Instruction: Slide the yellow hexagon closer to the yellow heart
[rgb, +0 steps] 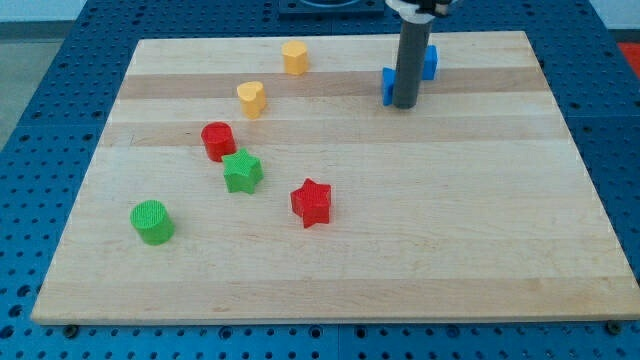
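The yellow hexagon sits near the view's top, left of centre. The yellow heart lies a short way below and to the left of it, with a gap between them. My tip rests on the board at the top right of centre, well to the right of both yellow blocks. It stands against a blue block, and a second blue block shows behind the rod.
A red cylinder-like block and a green star lie below the heart. A red star is near the centre and a green cylinder at lower left. The wooden board lies on a blue perforated table.
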